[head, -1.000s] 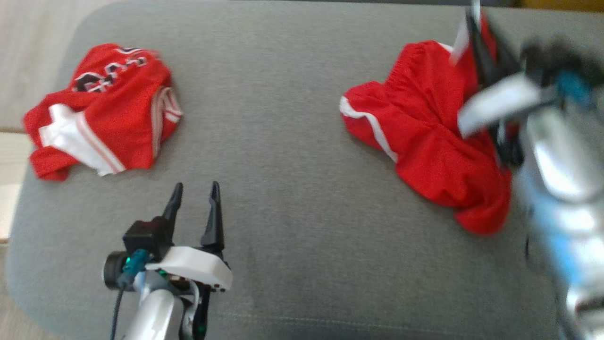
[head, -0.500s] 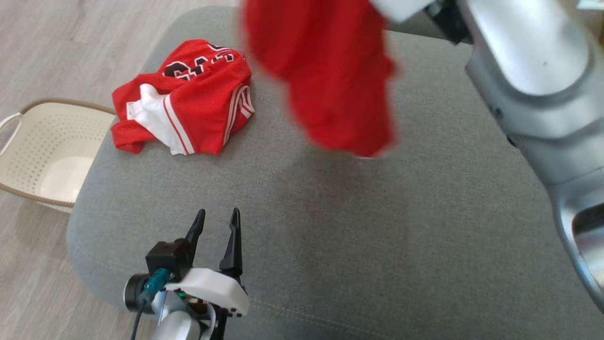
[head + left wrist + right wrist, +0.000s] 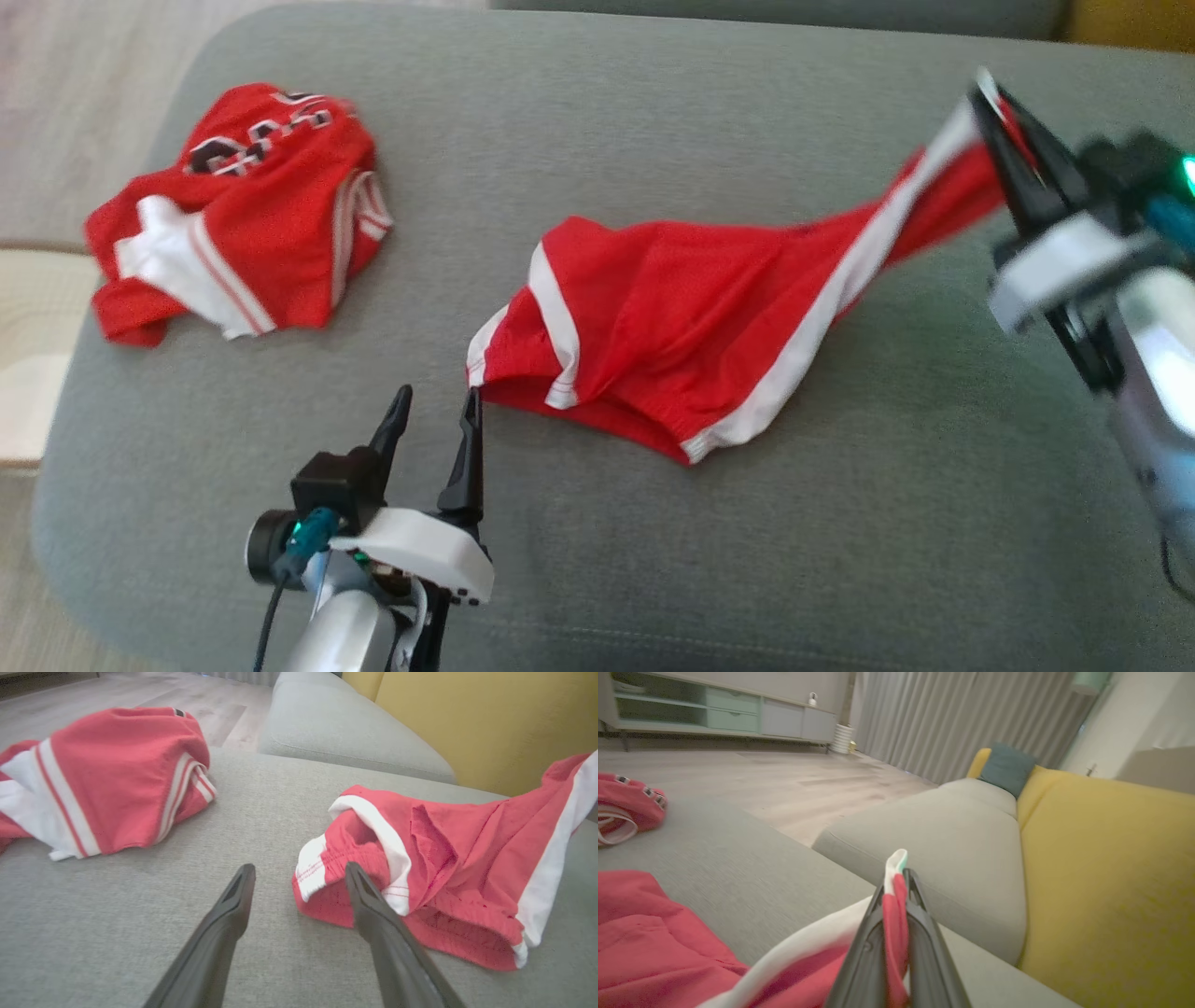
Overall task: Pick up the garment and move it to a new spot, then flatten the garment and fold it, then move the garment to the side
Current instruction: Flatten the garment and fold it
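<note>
The garment (image 3: 672, 317) is a pair of red shorts with white side stripes. It lies stretched across the middle of the grey cushion (image 3: 653, 560). My right gripper (image 3: 988, 93) is shut on one end of it at the right and holds that end well off the cushion. In the right wrist view the red and white cloth is pinched between the fingers of the right gripper (image 3: 899, 877). My left gripper (image 3: 439, 397) stands open at the near left, empty. Its right fingertip is just beside the garment's (image 3: 448, 868) lower left corner.
A second red piece, a crumpled jersey (image 3: 243, 205) with white trim and lettering, lies at the cushion's far left. A pale basket (image 3: 23, 364) sits on the floor beyond the left edge. A yellow sofa back (image 3: 1106, 882) and another grey seat cushion (image 3: 952, 830) lie beyond the far side.
The head camera has shifted. The shorts, hanging in the air half a second ago, now lie spread on the cushion's middle, with the right gripper pulled out to the right. The left gripper is unchanged.
</note>
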